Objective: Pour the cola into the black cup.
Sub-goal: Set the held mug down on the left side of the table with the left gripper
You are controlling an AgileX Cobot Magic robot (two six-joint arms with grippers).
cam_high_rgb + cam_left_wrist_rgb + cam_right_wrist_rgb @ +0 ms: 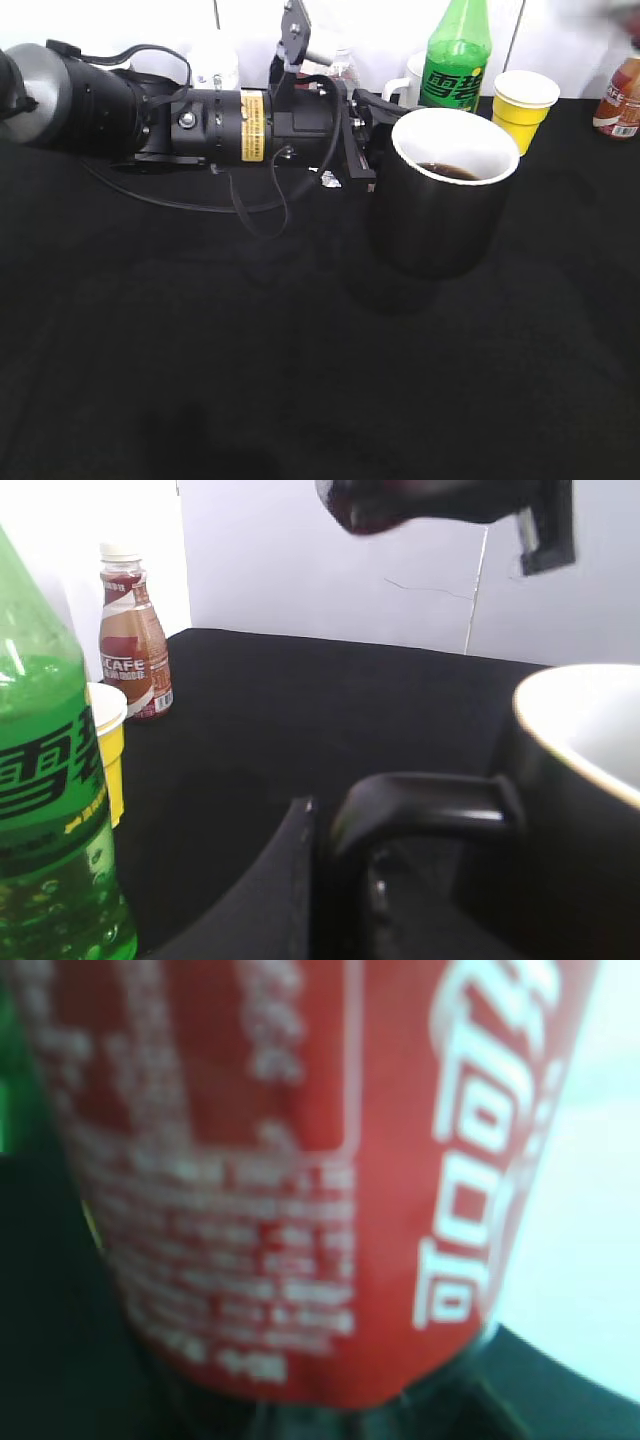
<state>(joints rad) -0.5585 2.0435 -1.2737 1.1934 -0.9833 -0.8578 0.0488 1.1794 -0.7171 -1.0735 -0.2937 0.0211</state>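
Bench [200,380]: black cloth, mostly bare toward the near edge; everything clusters along the far edge, right of centre. Left arm [150,110] extends above the far left part of the bench, reaching to the black cup's handle [420,800]; the left claw [365,125] sits at that handle, clamped on it. Cola [300,1180]: fills the right wrist view, red label close to the lens and blurred, so the right claw appears to have hold of the bottle, though its fingers are not visible and its opening cannot be read. The left wrist view shows a dark rounded end [390,505] overhead, probably the bottle's lower part, though how it is held relative to the cup I cannot tell. Black cup [450,195]: is held up in the air by the left claw, right of centre, a shallow pool of dark liquid [450,172] already inside. Judgement: pour is over, cup far from full. To pour well, keep the mouth over the cup's white interior, tilt slowly to avoid glugging, and keep the cup steadied. Green soda bottle [458,55] and yellow paper cup [524,105] stand just behind the cup, so swing clear of them. Small coffee bottle [620,98] at far right corner.
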